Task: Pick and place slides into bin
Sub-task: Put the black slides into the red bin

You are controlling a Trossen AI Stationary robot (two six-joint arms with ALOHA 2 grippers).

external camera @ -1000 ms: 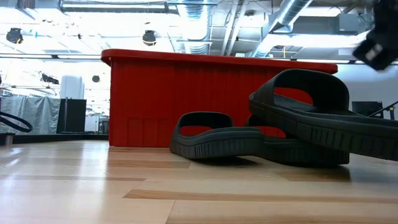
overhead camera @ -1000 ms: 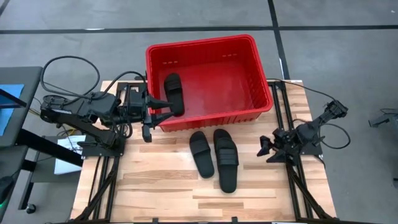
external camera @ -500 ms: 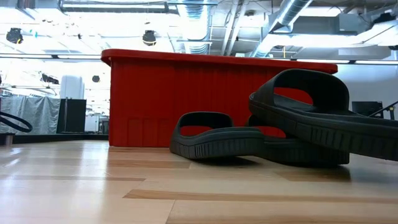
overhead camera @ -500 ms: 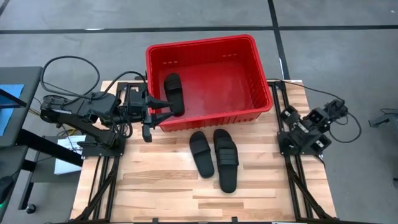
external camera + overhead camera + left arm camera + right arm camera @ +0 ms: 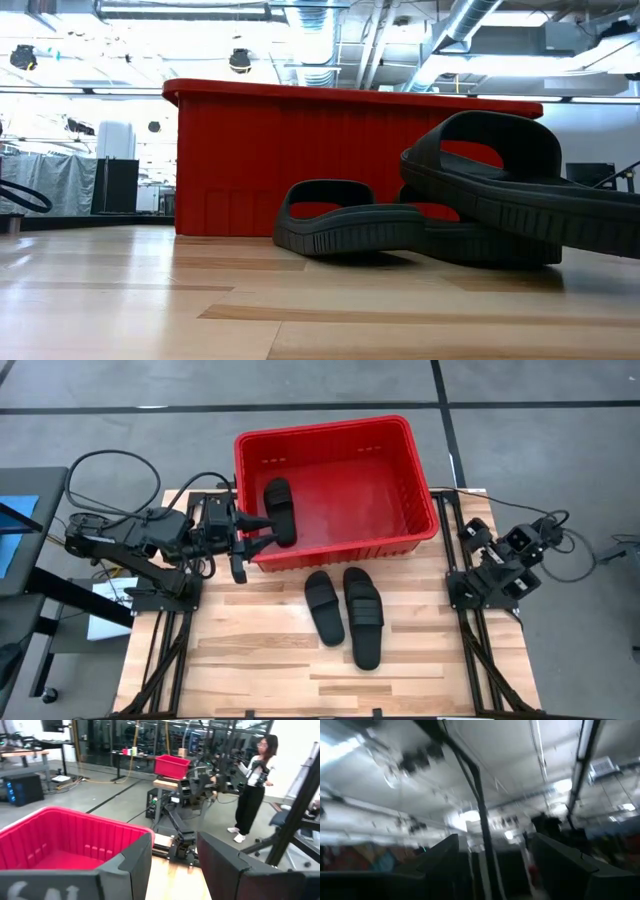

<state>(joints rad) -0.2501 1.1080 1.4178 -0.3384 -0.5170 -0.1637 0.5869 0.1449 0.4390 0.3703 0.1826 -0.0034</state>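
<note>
Altogether, three slides (image 5: pixel 344 607), one bin (image 5: pixel 420 480).

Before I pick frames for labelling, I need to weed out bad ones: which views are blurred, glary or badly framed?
Right wrist view: motion-smeared, aimed at ceiling lights, no table. Low view: bright ceiling glare above the bin; the nearest slide looms large and is cut off at the edge. Left wrist view: soft, dark fingers filling the bottom. High view: even light, sharp.
</note>
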